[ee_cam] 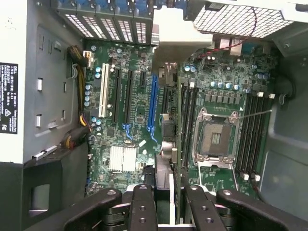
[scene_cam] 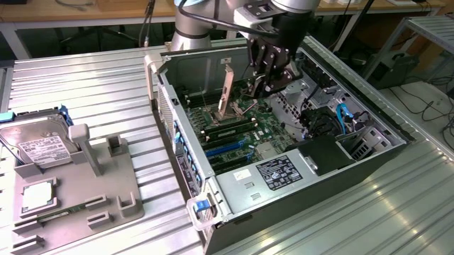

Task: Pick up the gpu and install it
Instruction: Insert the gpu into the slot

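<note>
Your black end effector (ee_cam: 168,195) is pinching the thin dark gpu card (ee_cam: 171,127), pale metal bracket rearward, upright over the green motherboard (ee_cam: 134,110) inside the open grey computer case (scene_cam: 284,175). You are installing; seating calls for aligning it with the long blue slot (ee_cam: 153,103).

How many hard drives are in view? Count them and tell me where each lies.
1. The hard drive lies label up on the grey fixture at the exterior view's left, apart from the computer case. Others may be hidden inside the case's bays.
</note>
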You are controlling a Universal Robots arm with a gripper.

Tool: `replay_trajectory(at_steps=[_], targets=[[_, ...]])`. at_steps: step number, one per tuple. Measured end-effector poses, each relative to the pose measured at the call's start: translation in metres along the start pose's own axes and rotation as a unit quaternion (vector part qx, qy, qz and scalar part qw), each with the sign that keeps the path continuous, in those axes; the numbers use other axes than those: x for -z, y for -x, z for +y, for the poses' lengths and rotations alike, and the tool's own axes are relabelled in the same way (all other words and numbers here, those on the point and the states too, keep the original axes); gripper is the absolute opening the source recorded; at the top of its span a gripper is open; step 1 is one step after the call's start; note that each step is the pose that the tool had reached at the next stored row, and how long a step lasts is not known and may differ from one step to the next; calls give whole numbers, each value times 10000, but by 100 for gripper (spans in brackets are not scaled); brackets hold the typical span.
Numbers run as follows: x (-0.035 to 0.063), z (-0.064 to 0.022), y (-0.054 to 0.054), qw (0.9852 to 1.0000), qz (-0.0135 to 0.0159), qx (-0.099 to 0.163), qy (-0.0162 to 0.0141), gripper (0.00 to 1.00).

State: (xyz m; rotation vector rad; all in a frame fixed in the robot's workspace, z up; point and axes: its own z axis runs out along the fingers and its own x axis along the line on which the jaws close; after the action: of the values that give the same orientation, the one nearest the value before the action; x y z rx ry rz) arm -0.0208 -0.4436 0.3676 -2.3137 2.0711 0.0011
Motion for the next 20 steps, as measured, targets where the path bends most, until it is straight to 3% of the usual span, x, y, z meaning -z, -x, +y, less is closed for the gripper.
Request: replay_trajectory(at_steps=[20], targets=[[-296, 8, -7, 9988, -14, 495, 12, 28]])
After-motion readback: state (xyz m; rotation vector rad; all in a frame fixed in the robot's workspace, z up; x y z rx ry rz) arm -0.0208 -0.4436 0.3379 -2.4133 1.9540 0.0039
